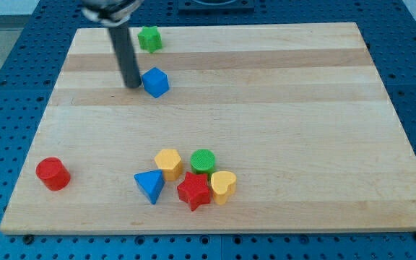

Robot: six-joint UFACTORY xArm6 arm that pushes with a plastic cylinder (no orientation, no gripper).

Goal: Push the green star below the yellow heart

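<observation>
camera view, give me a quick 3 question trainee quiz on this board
1. True or false: my tip touches the green star.
2. Which block lies nearest my tip? A) red cylinder B) blue cube C) yellow heart
3. Fill in: the red star sits just to the view's ____ of the yellow heart.

Key:
1. False; the tip stands below the star, apart from it.
2. B; the cube is just to the tip's right in the view.
3. left
</observation>
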